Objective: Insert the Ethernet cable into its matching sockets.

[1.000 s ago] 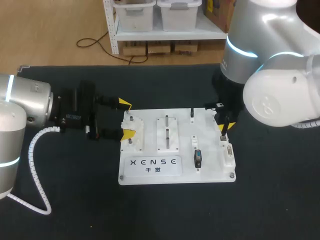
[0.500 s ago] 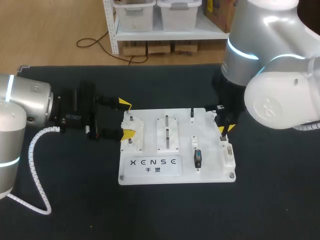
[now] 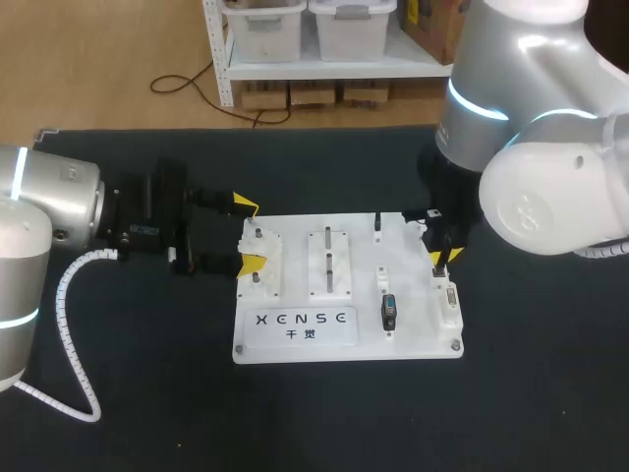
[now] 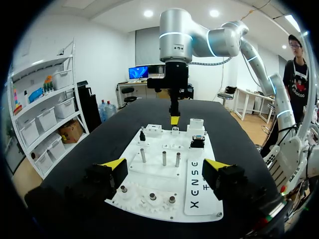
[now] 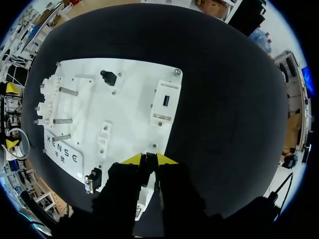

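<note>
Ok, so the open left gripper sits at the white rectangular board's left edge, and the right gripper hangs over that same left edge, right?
Not quite: the right gripper hangs over the white rectangular board's right edge, as the head view shows. The left gripper is open at the left edge.

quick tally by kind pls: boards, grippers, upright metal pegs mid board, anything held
white board: 1
grippers: 2 (left gripper, right gripper)
upright metal pegs: 3
dark plug held in the right gripper: 1
total: 7
</note>
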### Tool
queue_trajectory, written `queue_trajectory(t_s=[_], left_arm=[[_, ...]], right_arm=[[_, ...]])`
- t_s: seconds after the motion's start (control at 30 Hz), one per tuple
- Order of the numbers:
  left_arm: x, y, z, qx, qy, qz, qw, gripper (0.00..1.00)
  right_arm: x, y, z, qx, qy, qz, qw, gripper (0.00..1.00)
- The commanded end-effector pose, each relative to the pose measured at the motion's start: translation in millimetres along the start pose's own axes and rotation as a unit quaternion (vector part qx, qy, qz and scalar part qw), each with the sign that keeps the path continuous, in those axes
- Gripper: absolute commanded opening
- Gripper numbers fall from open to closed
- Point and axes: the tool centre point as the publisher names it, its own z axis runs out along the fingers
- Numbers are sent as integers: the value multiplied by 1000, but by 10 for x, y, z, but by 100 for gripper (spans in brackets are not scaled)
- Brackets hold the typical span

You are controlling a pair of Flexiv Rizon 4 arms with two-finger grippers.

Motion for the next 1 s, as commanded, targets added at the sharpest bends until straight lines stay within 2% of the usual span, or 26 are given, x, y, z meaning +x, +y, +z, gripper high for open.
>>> queue_trajectory(t_s=[0.03, 1.0], left_arm=[[21, -2, 3, -2, -4, 1, 1000, 100], [21, -2, 3, -2, -4, 1, 1000, 100]], right_arm=[[5, -7, 82, -2, 3, -1, 1000, 0], [-28, 10, 233, -2, 5, 0, 1000, 0]])
